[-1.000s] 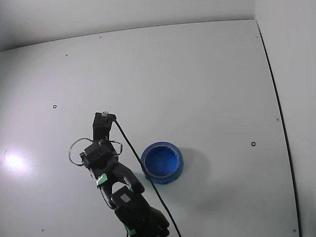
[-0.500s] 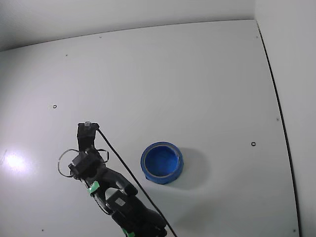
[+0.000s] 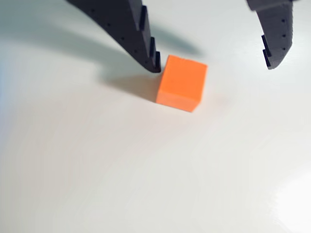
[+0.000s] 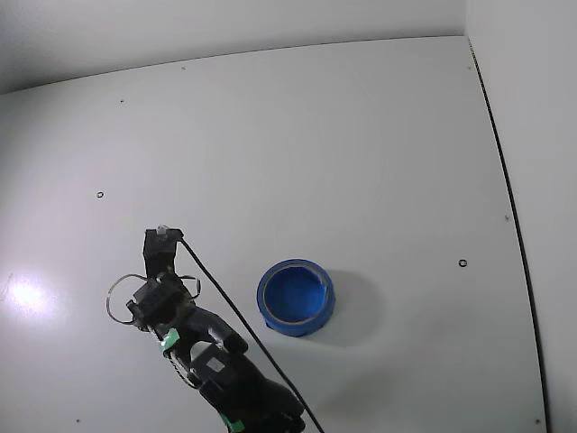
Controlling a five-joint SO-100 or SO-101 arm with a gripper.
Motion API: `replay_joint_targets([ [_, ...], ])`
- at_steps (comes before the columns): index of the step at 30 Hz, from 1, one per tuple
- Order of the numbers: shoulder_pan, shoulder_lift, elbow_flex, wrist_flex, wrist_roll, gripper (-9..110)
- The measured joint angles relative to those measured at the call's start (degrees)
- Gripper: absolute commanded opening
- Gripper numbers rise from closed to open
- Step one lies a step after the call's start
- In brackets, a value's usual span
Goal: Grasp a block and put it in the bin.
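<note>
From the wrist view I have the gripper (image 3: 211,65) down at the table (image 3: 121,170) with its fingers spread wide, nothing pinched yet. The block (image 3: 182,82) (it reads orange here) sits on the bare surface between them, but off-centre: the left fingertip (image 3: 154,62) is right at its upper left corner, touching or nearly so, while the right finger is well apart from it.

My worry is that lopsided bracket. If I close now, I expect the left finger to shove the cube sideways or twist it before the right one arrives, and a corner pinch could squirt it out. I'd rather shift slightly left in this view first.

In the fixed view the arm (image 4: 194,338) hides the block entirely, so I can't check its place there. The bin (image 4: 296,297) stands to the right of the arm, near but apart. A black cable (image 4: 225,298) runs between the gripper and the bin, and it could snag on the carry across.
</note>
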Motion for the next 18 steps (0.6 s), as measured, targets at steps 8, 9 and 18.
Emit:
replay_joint_targets([
  [8, -0.1, -2.7, -1.8, -0.8, 0.0, 32],
  [9, -0.1, -2.7, -1.8, -0.8, 0.0, 32],
  [18, -0.1, -3.0, -1.8, -0.8, 0.0, 10],
])
